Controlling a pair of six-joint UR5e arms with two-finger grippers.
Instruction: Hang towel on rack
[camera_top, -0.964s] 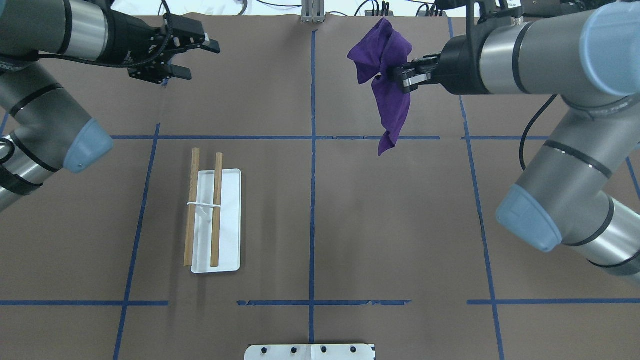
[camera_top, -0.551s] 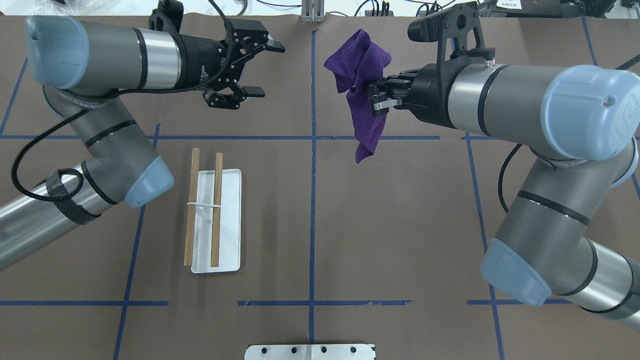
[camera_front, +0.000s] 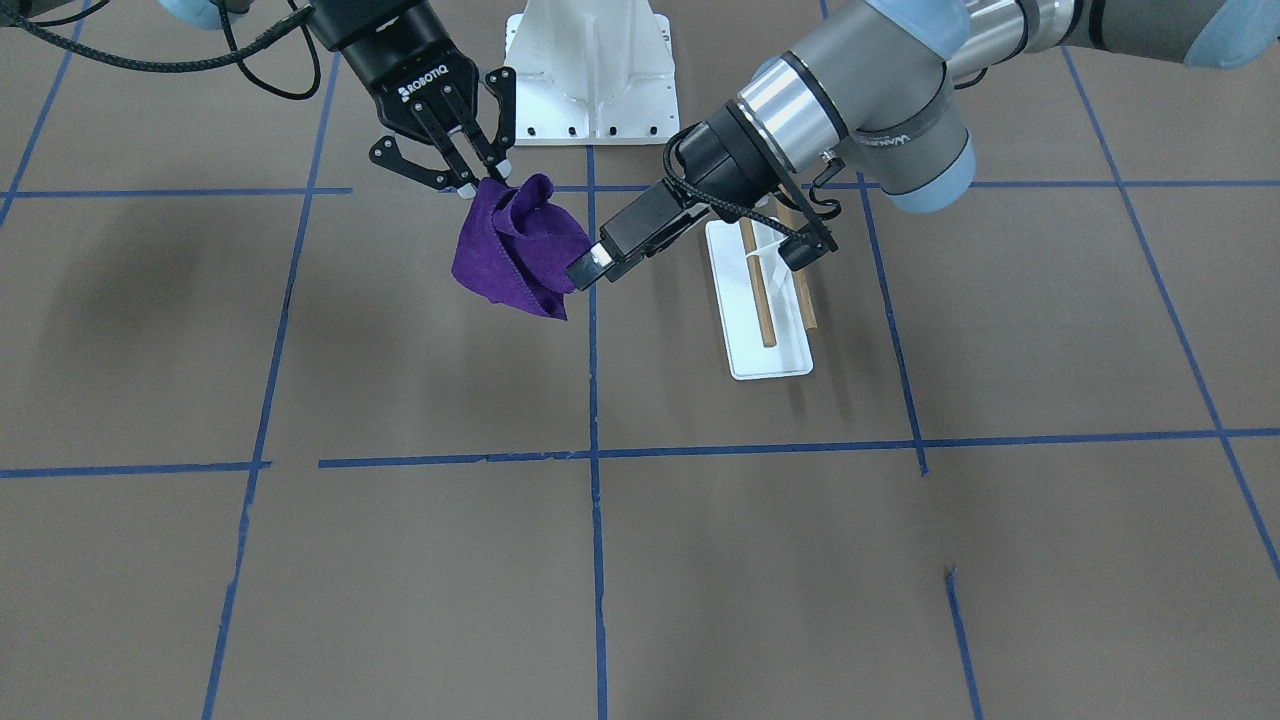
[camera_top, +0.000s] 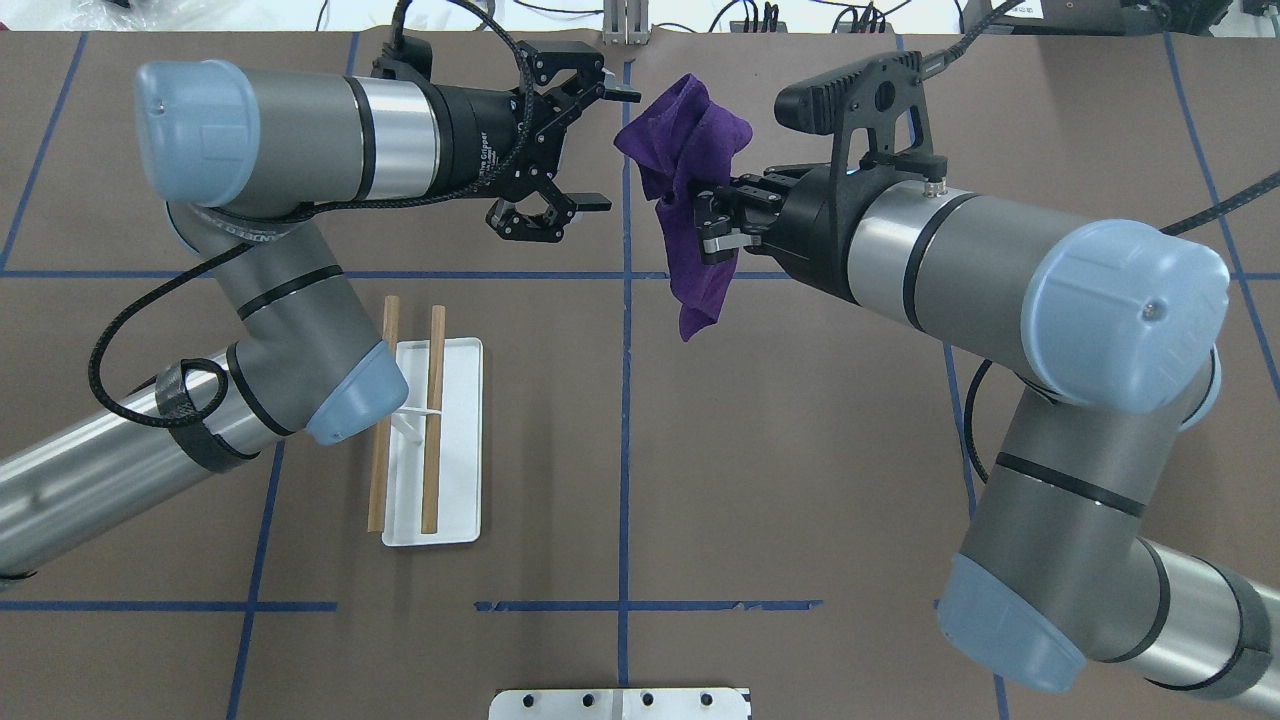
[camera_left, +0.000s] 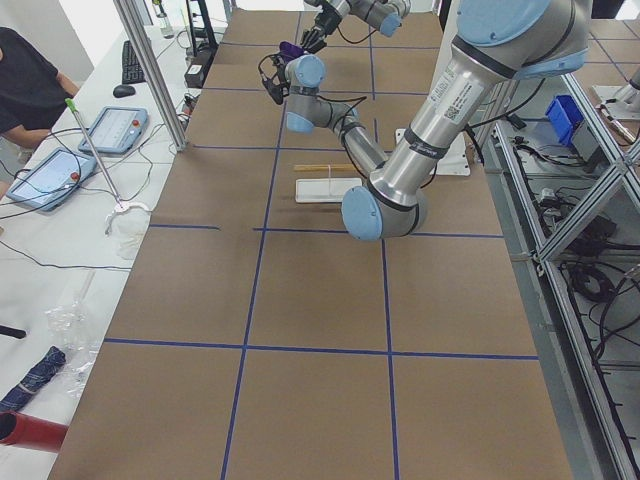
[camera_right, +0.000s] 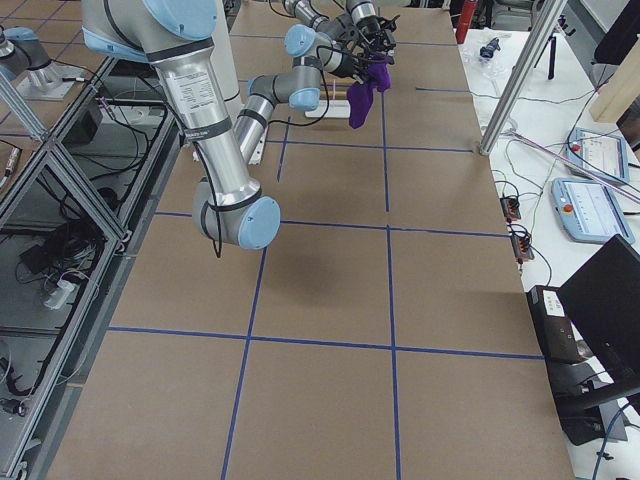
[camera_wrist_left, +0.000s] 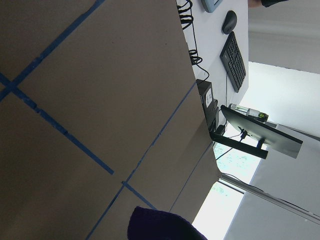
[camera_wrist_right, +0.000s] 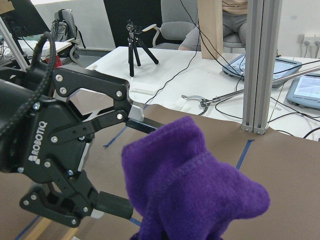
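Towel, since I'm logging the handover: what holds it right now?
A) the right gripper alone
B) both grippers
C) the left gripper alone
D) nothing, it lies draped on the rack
A: the right gripper is shut on the towel, which hangs from it, while the left gripper beside it stands open.

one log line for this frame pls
right gripper: shut on towel, held off the table | left gripper: open, at towel's edge | rack: on table, no towel on it | hang: not yet done
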